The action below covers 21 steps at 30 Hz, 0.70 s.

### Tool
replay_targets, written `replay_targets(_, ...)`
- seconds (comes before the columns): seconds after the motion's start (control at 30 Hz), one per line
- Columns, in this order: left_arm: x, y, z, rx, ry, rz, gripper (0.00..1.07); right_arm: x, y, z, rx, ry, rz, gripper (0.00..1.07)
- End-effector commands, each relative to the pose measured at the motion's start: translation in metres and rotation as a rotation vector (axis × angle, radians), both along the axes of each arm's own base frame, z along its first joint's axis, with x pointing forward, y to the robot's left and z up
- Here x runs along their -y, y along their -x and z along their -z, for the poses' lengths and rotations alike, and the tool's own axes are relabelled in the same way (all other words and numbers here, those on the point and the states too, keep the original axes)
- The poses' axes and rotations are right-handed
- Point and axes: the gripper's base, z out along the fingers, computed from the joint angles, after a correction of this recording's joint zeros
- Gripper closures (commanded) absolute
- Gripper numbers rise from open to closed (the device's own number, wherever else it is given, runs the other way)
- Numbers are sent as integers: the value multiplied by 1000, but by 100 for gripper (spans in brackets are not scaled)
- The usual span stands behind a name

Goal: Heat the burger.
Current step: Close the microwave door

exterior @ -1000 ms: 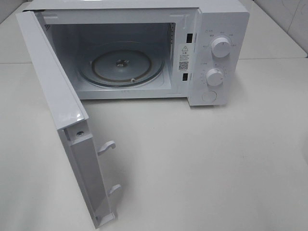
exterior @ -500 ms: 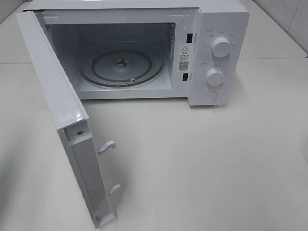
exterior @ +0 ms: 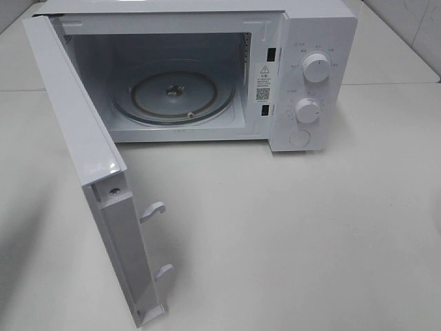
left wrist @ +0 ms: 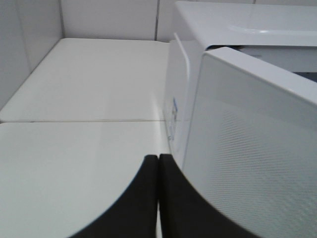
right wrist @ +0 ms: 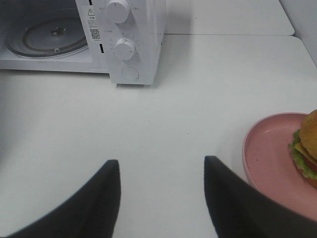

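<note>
- Two tools are yours to read here, and neither appears in the high view; each shows only in its own wrist camera.
- Your left tool (left wrist: 158, 198) has its dark fingers pressed together with only a thin seam between them, so it is closed and grips nothing.
- It sits low over the pale worktop (left wrist: 74, 148), just beside the outer face of the microwave door (left wrist: 252, 148), which is swung wide open.
- Your right tool (right wrist: 162, 198) stands with its two dark fingers (right wrist: 104, 198) well apart, open and empty, above bare worktop.
- The burger (right wrist: 307, 148) lies on the pink plate (right wrist: 270, 158), off to the outer side of the right tool, near it but not between the fingers and not touching them.
- You see only part of the burger at the frame edge: a tan bun, green lettuce and what may be cheese beneath, so its full shape cannot be told.
- The microwave (exterior: 303, 76) stands at the back of the worktop, well apart from the plate, its cavity open toward you.
- Inside, the glass turntable (exterior: 172, 96) lies flat with nothing on it.
- Two white dials (exterior: 315, 67) sit one above the other on the control panel, right of the cavity.
</note>
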Motion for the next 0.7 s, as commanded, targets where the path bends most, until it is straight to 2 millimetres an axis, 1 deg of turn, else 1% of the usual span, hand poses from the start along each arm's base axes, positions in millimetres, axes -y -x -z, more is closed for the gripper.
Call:
replay_targets(0.03,10,-13,13,9,59,93,107,0,3,0,30,-4,3,54)
replay_targets(0.1,10,-15,17,3,62,98,107,0,3,0,30,-4,3,54)
replay_targets(0.13,11,-19,24,-9,70,109,107,0,3,0,30,-4,3,54)
replay_targets(0.17,11,-19,24,-9,70,109,107,0,3,0,30,-4,3,54)
replay_targets(0.2,13,-23,30,-22,75,121,107,0,3,0,30,-4,3,54)
replay_targets(0.27,13,-25,34,-36,76,125,107,0,3,0,30,-4,3,54)
replay_targets(0.3,14,-27,40,-54,78,136,107,0,3,0,30,-4,3,54)
replay_targets(0.33,14,-27,40,-54,78,136,107,0,3,0,30,-4,3,54)
replay_targets(0.37,18,-30,45,-69,75,158,107,0,3,0,30,-4,3,54)
replay_targets(0.43,21,-31,46,-75,70,172,107,0,3,0,30,-4,3,54)
replay_targets(0.47,26,-36,51,-97,66,196,107,0,3,0,30,-4,3,54)
replay_targets(0.53,28,-38,52,-104,65,206,107,0,3,0,30,-4,3,54)
replay_targets(0.57,34,-42,55,-115,65,227,107,0,3,0,30,-4,3,54)
replay_targets(0.6,34,-42,55,-115,65,227,107,0,3,0,30,-4,3,54)
replay_targets(0.67,48,-50,59,-122,36,288,107,0,3,0,30,-4,3,54)
replay_targets(0.7,48,-50,59,-122,36,288,107,0,3,0,30,-4,3,54)
